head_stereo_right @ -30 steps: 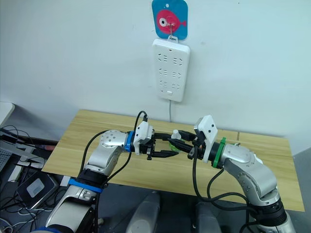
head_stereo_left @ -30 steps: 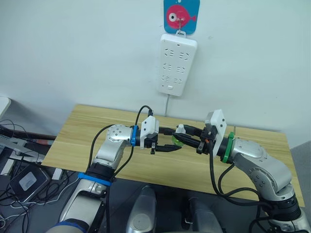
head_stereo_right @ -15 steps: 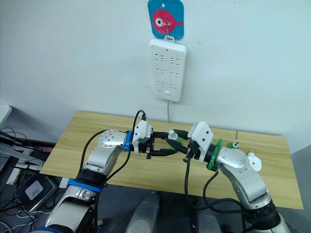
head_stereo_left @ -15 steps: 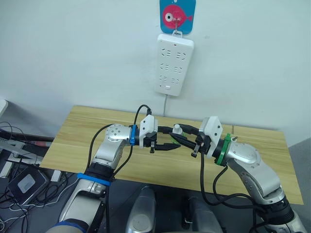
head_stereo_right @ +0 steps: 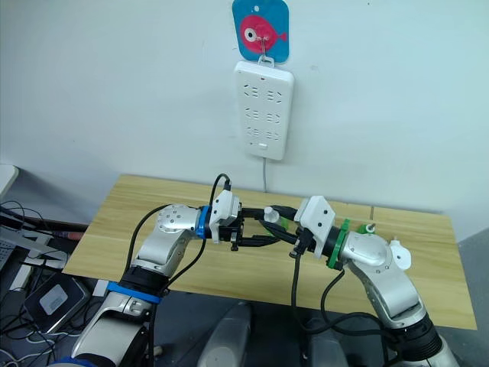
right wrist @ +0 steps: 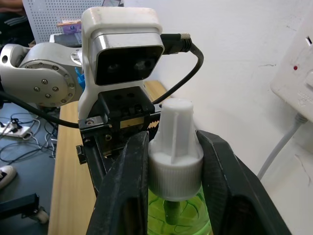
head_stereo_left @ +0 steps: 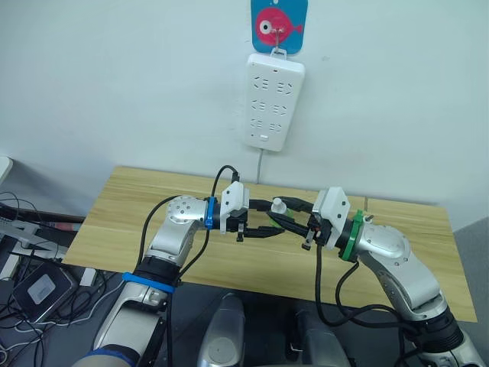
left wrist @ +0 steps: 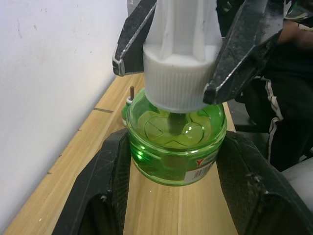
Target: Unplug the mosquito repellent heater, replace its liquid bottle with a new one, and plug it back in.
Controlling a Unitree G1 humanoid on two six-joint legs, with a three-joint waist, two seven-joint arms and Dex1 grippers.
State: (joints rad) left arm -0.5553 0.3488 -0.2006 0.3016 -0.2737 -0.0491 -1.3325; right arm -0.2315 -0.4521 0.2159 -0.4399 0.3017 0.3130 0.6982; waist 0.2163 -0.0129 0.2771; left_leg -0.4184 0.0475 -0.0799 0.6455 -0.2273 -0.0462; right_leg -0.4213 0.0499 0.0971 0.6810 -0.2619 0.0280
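Holding the green glass liquid bottle (left wrist: 173, 142) by its body, the left pincer (left wrist: 171, 196) steadies it so the right pincer (right wrist: 173, 161), clenched on the ribbed white plastic cap (right wrist: 174, 147), can twist it off above the desk (head_stereo_left: 153, 199).

Both arms are silver-grey metal with black cables looped alongside. The left arm (head_stereo_left: 174, 229) carries blue rings; the right arm (head_stereo_left: 390, 256) a green one. White camera housings sit at each wrist. Fingers (left wrist: 115, 181) appear matte black.

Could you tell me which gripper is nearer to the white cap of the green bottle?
Right. The right gripper is clamped on the white cap itself, while the left gripper grips the green bottle body just below it.
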